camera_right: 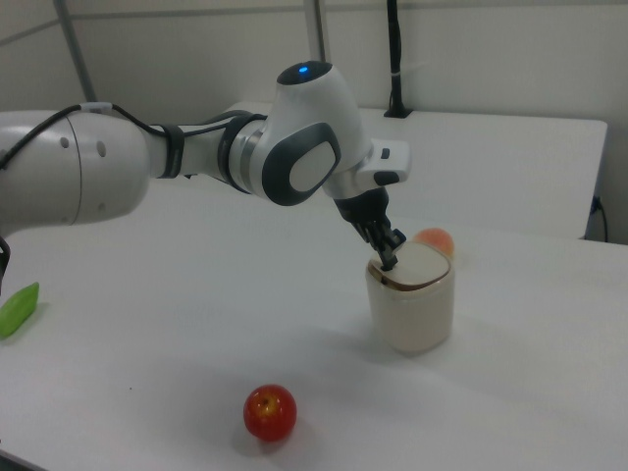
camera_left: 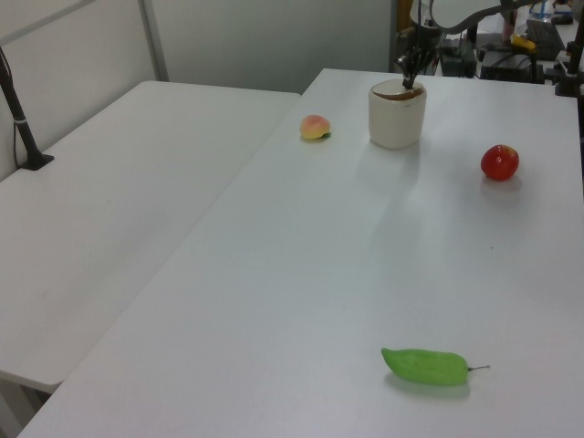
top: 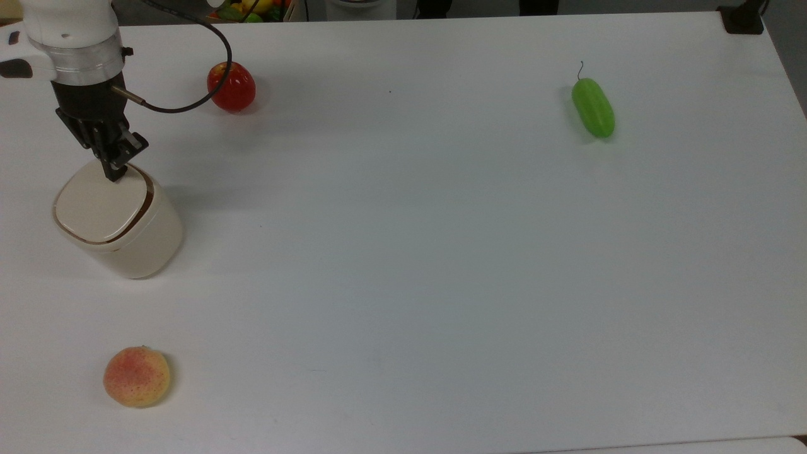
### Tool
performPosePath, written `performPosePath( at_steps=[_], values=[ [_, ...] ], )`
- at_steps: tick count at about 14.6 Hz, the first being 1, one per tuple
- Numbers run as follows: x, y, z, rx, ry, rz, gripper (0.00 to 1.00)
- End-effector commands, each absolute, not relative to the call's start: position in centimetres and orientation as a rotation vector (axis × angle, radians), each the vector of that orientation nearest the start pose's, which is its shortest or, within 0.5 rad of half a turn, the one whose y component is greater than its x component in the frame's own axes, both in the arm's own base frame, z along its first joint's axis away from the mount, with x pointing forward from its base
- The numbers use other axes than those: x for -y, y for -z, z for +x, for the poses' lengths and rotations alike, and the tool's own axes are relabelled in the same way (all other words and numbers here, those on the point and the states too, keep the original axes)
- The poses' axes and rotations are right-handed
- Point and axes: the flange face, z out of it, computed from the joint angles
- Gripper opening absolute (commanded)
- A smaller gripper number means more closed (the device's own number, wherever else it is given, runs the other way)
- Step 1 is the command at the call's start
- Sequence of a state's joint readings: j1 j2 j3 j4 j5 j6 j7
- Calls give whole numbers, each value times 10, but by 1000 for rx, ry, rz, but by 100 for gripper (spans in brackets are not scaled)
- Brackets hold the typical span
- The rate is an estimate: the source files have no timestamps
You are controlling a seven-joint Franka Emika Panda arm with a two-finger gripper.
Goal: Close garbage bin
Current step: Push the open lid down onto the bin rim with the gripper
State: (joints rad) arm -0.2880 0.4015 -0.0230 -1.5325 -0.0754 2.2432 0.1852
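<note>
progress: nearly done | bin directly under claw, on counter | lid lying almost flat, thin dark gap along rim | claw clenched, grasping nothing, tip touching lid edge | left: judged, final press to seat lid
</note>
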Motion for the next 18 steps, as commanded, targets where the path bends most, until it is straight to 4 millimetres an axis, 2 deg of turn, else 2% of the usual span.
performPosePath(
  at_steps=[1, 8, 12, 14, 15, 18],
  values=[
    [218, -450, 665, -743, 437, -3119, 0],
    [220, -416, 667, -744, 353, -3134, 0],
    [220, -416, 668, -751, 356, -3132, 0],
    [217, -434, 666, -752, 356, -3129, 0],
    [214, -456, 663, -752, 359, -3128, 0],
    [197, -493, 654, -727, 362, -3129, 0]
  ],
)
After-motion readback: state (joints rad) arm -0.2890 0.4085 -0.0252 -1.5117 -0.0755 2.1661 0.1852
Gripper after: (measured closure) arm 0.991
